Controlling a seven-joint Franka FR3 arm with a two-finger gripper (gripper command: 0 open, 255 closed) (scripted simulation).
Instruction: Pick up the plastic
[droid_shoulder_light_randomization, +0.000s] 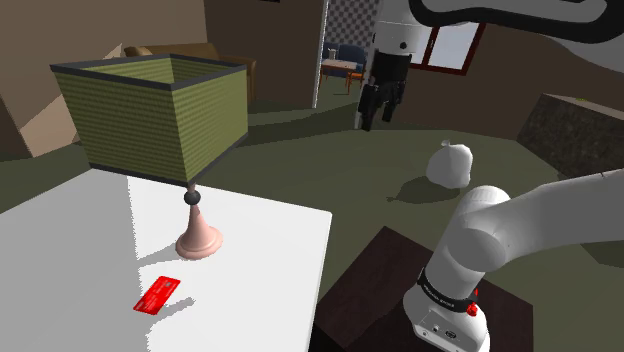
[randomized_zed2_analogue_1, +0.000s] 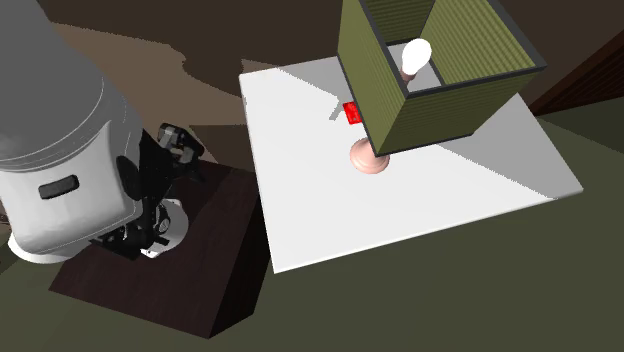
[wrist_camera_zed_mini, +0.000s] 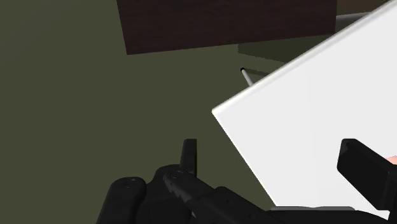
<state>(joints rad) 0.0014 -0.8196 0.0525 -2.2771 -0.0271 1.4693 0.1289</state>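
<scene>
The plastic is a flat red card (droid_shoulder_light_randomization: 160, 294) lying on the white table (droid_shoulder_light_randomization: 260, 250), in front of the lamp's pink foot (droid_shoulder_light_randomization: 198, 240). In the second exterior view the red card (randomized_zed2_analogue_1: 351, 112) peeks out from behind the olive lampshade (randomized_zed2_analogue_1: 420, 90). My black gripper (droid_shoulder_light_randomization: 377, 117) hangs high in the air, near the table's edge and well away from the card. In the wrist view the gripper (wrist_camera_zed_mini: 277, 162) is open, with its two fingers wide apart and nothing between them. It looks down on a corner of the table (wrist_camera_zed_mini: 305, 121) and the floor.
A table lamp with a big olive square shade (droid_shoulder_light_randomization: 150, 110) stands over the card's area. The dark brown stand (droid_shoulder_light_randomization: 375, 290) sits beside the table. A white sack (droid_shoulder_light_randomization: 450, 163) lies on the olive floor, and a doorway (droid_shoulder_light_randomization: 345, 55) opens beyond.
</scene>
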